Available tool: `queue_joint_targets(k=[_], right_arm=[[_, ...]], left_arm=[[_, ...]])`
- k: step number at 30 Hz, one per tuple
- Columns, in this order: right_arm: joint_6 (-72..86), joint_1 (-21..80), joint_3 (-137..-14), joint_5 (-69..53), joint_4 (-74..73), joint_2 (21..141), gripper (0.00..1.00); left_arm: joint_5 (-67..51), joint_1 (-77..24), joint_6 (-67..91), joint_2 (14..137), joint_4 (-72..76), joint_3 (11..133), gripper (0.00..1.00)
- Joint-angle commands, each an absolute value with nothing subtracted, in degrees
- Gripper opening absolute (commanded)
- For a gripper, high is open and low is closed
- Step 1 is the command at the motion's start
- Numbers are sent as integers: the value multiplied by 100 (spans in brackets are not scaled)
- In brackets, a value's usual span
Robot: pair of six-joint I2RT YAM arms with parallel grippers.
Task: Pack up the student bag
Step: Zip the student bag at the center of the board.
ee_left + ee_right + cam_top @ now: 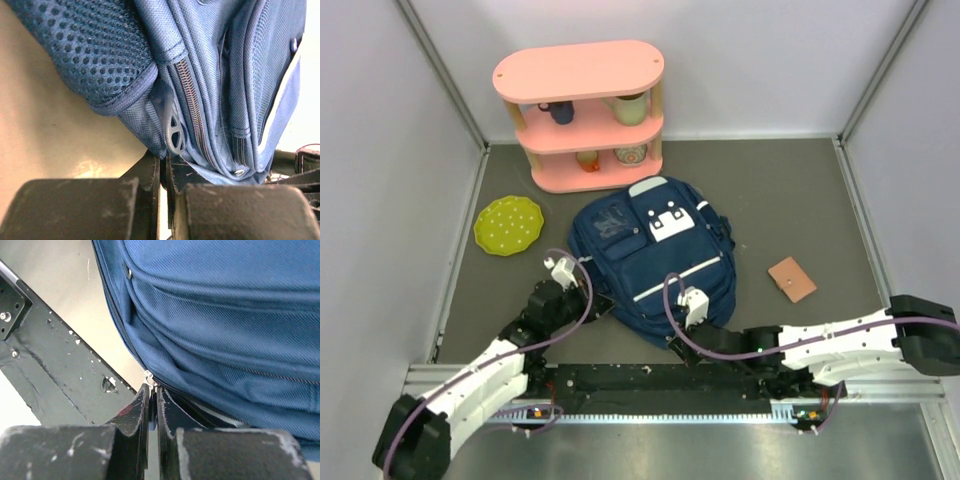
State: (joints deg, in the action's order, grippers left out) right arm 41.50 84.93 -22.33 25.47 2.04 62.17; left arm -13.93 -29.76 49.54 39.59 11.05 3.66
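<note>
At the near edge of the student bag (650, 250), the right gripper (152, 392) is pinched tight on a small metal zip tab (149, 374). To its left, the left gripper (162, 160) clamps a rubbery zip pull (172, 132). The bag lies flat mid-table, with a green plate (508, 224) to its left, a brown pouch (792, 279) to its right and a pink shelf (580, 70) beyond.
</note>
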Motion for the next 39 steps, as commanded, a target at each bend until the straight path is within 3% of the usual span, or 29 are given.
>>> queue_joint_targets(k=[1, 6, 12, 14, 15, 17, 18, 20, 22, 23, 30, 39], right_arm=[[4175, 8446, -2268, 2936, -369, 6276, 0], [4236, 8332, -2110, 3067, -694, 5890, 0], [4044, 8218, -1828, 2919, -572, 5335, 0], [3929, 8218, -1793, 2743, -282, 5326, 0], [3903, 8218, -1776, 2690, -159, 5352, 0], [3902, 8218, -1767, 2602, 130, 5492, 0], [3920, 8218, -1810, 2593, 167, 5545, 0], [3937, 8218, -1846, 2523, 281, 5773, 0], [3955, 8218, -1898, 2523, 325, 5906, 0], [3946, 8218, -1916, 2522, 386, 5958, 0], [4043, 8192, -2048, 2707, 413, 6248, 0], [4184, 8007, -2145, 2611, 501, 6469, 0]], left_arm=[[-782, -2304, 4518, 3639, 44, 923, 0], [-1431, -1426, 4491, 4234, 420, 975, 0], [-2548, -1195, 4035, 5385, 651, 1590, 0], [-2723, -1195, 4017, 5563, 694, 1705, 6], [-2794, -1195, 4025, 5590, 747, 1688, 14], [-2777, -1204, 4139, 5328, 861, 1521, 38], [-2682, -1204, 4166, 5170, 844, 1442, 59], [-2523, -1195, 4280, 4636, 617, 1249, 71], [-2417, -1195, 4385, 4273, 484, 1056, 94], [-2382, -1204, 4403, 3950, 231, 1020, 99], [-2127, -1213, 5069, 2445, -947, 616, 99], [-2092, -1379, 6422, 2, -1318, 35, 99]])
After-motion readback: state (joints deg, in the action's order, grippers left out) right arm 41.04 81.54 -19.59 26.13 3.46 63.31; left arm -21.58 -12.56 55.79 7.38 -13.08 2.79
